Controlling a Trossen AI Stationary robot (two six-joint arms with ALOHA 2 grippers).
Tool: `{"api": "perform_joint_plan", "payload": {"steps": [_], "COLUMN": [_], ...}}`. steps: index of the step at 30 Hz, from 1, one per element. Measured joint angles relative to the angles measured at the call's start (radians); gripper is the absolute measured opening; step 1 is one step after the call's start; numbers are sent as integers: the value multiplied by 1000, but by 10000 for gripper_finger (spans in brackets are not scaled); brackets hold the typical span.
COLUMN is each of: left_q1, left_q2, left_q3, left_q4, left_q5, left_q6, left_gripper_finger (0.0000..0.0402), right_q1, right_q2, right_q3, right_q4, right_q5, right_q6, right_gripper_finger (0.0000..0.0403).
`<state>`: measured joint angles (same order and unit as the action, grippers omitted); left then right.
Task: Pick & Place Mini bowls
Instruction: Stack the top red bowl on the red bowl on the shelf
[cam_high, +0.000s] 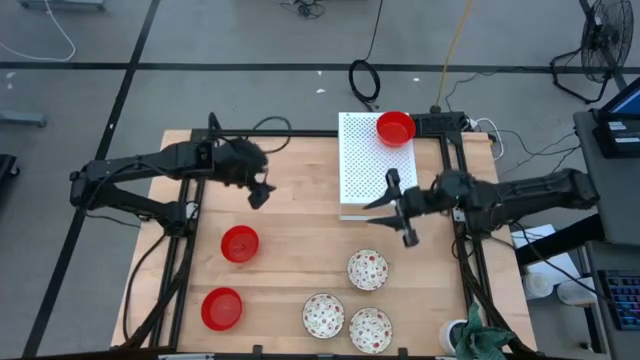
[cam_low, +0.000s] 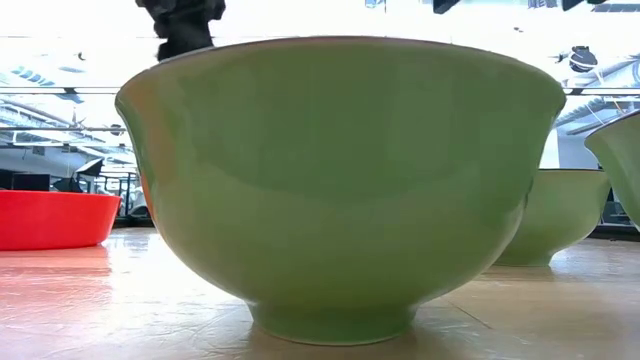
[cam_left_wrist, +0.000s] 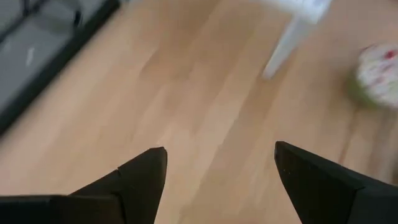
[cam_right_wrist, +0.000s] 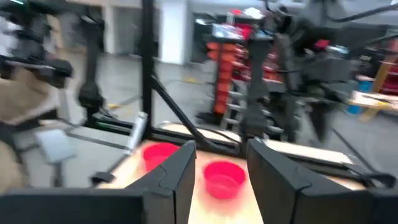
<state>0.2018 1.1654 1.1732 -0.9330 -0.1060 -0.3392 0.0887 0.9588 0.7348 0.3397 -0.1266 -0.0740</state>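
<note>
Wooden table (cam_high: 300, 230) with empty mini bowls (cam_high: 368, 270) (one on white board (cam_high: 365, 170)); both pincers open, empty.

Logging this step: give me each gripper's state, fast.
Left gripper: open, holding nothing, above bare table.
Right gripper: open, empty, beside the white board.

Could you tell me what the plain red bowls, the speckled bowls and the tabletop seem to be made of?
The plain red bowls look like glossy glazed ceramic or hard plastic; their even shine leaves it open. The speckled bowls look glazed too: white with red flecks inside, smooth green outside in the low view. The tabletop looks like pale wooden planks, with visible grain and seams.
</note>
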Motion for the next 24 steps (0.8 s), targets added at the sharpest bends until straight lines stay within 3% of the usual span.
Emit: {"api": "perform_joint_plan", "payload": {"steps": [3,7,17,24], "left_q1": [-12,-27,-110,-193], "left_q2": [0,0,0,0], "left_q3": [-4,-52,-325,-379], "left_q4": [-135,-228,-188,-182], "left_q5": [-51,-80,9,44], "left_q6": [-160,-366,-634,-686], "left_gripper_finger": [296,296,296,296], "right_q1": [65,136,292,374], "right_q2": [15,38,37,37], "right_q3": [-16,-24,-23,-23], "right_q4": [-1,3,32,34], "right_q5": [79,78,75,78], "right_q6": [3,-3,17,-6], "right_gripper_finger": [130,130,130,130]}}
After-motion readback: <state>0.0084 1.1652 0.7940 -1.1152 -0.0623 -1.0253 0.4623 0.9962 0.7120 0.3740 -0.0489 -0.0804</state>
